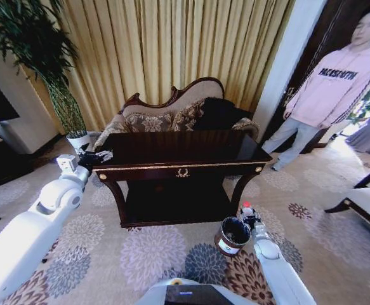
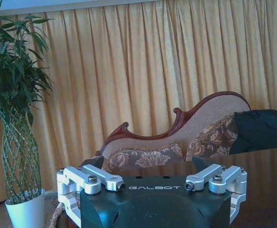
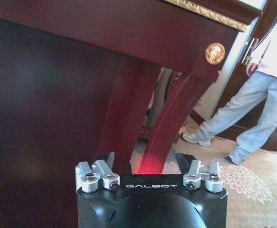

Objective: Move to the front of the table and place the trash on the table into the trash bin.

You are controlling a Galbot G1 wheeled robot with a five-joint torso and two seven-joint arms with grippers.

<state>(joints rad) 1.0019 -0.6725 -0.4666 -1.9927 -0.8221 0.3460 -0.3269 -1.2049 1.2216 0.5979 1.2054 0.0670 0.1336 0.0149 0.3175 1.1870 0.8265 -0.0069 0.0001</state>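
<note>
- The plastic bottle [image 1: 246, 206], red cap up, sits in the opening jaws of the right gripper [image 1: 248, 215]; in the right wrist view a red glow shows between the two dark fingers [image 3: 106, 161].
- The trash bin [image 1: 233, 236] stands on the floral carpet [image 1: 153, 254] just beside those jaws, lined in black, a pale label on its side, far lower than the desk.
- The desk [image 1: 178, 166], dark and glossy with gold trim and an emblem, rises beyond the right jaws, its curved leg [image 3: 169, 126] close ahead of them.
- The left gripper [image 1: 98, 155] hangs at the desk's left corner, jaws spread wide around nothing, the polished top just beyond them.
- Past the left jaws stand a carved sofa [image 2: 176, 142], gold curtains [image 2: 143, 66] and a potted plant [image 2: 14, 142].
</note>
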